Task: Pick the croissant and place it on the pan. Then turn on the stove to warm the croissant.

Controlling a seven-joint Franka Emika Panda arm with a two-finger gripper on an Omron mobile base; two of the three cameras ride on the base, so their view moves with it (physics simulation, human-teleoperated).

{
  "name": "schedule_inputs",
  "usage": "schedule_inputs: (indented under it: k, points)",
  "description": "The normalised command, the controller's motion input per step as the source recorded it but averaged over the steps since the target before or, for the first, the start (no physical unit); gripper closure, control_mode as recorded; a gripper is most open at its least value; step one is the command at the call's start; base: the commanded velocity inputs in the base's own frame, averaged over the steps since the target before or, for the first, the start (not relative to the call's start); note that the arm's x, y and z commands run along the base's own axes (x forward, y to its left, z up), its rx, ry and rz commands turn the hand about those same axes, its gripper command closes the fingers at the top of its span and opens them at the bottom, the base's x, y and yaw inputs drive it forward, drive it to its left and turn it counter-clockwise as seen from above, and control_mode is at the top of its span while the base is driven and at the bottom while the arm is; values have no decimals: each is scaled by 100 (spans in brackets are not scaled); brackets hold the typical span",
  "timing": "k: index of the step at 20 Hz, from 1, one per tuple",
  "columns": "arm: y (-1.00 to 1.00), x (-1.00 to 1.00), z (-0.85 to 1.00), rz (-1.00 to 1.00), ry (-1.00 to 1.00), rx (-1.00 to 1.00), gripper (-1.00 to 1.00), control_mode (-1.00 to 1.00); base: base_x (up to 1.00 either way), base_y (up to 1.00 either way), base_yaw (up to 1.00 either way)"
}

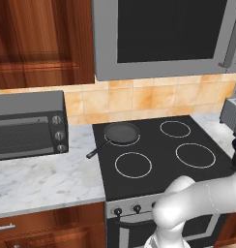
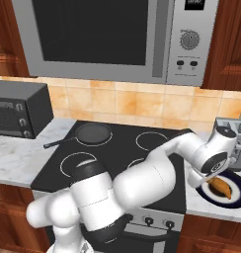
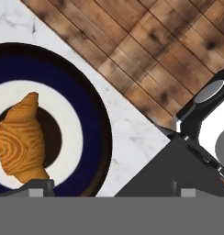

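We see the croissant [image 3: 19, 140] lying on a dark plate [image 3: 93, 124] at nine o'clock in the hand view, our gripper [image 3: 109, 189] above it, spread wide and empty. The toaster [image 2: 230, 136] stands close behind; the pan [image 1: 122, 132] sits on the stove's [image 1: 158, 145] far-left burner, marble counter [image 1: 37, 179] open beside it.

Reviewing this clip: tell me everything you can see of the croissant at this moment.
The croissant is a small orange-brown oblong pastry with a grainy, swirled surface, tapering to a point at one end. It lies flat at the middle of a round plate with dark blue and white rings, which sits on the marble counter right of the stove. In the right base view it shows just under the arm's hand. Nothing grips it; in the hand view one fingertip of the open gripper overlaps its lower end.
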Motion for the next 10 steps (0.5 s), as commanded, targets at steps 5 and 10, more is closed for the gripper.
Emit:
schedule_inputs:
  k: [5,10]
  points:
    - [0,10,-27,-14,0,-3,-100,-100,0,0,0]
    - [0,11,-15,-8,0,-4,-100,-100,0,0,0]
